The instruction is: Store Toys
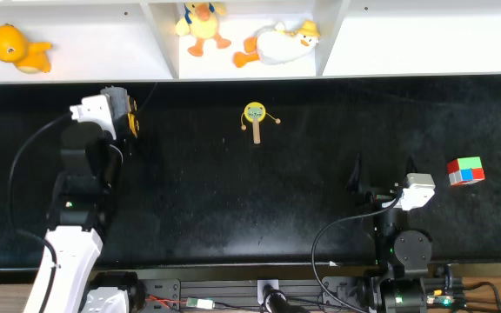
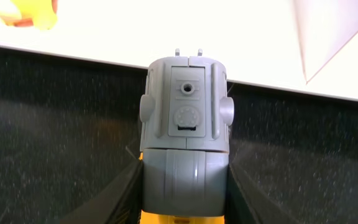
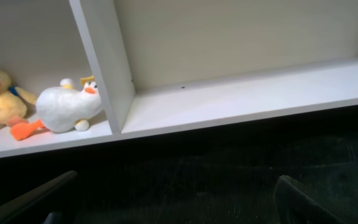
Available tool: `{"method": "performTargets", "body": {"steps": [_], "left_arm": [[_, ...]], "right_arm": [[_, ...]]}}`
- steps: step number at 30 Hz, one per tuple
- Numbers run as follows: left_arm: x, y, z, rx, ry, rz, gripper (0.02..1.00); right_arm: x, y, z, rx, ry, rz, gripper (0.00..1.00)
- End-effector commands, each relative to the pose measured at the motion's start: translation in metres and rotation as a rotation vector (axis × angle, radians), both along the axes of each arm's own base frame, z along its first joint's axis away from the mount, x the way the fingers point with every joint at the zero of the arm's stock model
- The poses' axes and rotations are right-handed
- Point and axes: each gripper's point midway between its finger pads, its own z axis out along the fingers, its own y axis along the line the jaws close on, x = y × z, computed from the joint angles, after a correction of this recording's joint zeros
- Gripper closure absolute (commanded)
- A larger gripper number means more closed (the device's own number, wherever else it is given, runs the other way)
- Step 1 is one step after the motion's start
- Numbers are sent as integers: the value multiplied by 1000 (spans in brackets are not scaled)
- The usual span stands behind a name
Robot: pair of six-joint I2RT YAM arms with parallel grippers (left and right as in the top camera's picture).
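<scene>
As the left pincer (image 2: 185, 208) clamps the toy truck (image 2: 185, 112) low, its end may catch the nearby shelf (image 2: 135, 31) edge.

The grey toy truck (image 2: 185, 124) is cut off at the bottom.

I see a toy truck (image 2: 185, 124) of smooth grey and yellow plastic. The black desk (image 2: 55, 137) looks matt and grainy.
</scene>
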Motion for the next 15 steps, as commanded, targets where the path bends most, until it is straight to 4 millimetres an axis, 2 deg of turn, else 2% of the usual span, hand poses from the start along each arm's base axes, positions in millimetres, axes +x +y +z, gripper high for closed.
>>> {"method": "performTargets", "body": {"steps": [1,10,15], "left_arm": [[23,0,40,29,-76,-8,818],[66,-1,61,44,-82,-17,847],[98,-2,63,48,-74,-19,847]], "right_arm": [[0,-2,-4,4,2,-7,7],[0,-2,-4,4,2,-7,5],[0,-2,-4,4,2,-7,5]]}}
